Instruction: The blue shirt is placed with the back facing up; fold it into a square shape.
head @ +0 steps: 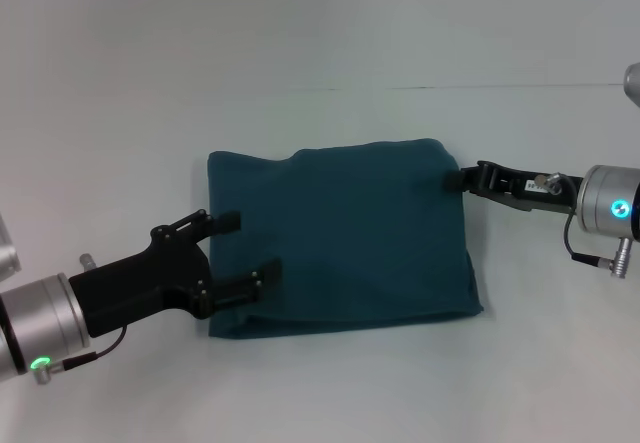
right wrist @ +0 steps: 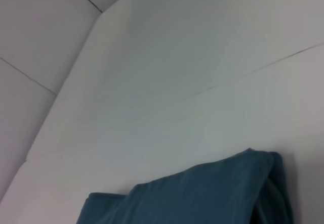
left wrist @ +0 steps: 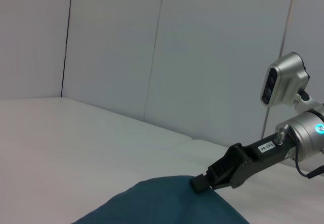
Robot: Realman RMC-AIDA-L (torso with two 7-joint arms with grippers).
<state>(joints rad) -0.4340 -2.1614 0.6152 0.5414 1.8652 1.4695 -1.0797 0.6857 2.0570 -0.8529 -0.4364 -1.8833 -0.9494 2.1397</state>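
Observation:
The blue shirt (head: 350, 233) lies on the white table as a folded, roughly square block of several layers, slightly wider toward the front. My left gripper (head: 246, 249) stands open at the shirt's left edge, with both fingers over the cloth and nothing pinched between them. My right gripper (head: 454, 178) reaches in from the right and is shut on the shirt's far right corner. In the left wrist view the right gripper (left wrist: 200, 183) has its tip on a raised hump of the shirt (left wrist: 162, 206). The right wrist view shows the shirt's far edge, the table and wall panels.
The white table (head: 320, 393) stretches all round the shirt, with a thin seam line (head: 520, 86) running across behind it. White wall panels (left wrist: 111, 47) stand at the back. A grey camera head (left wrist: 284, 80) sits above the right arm.

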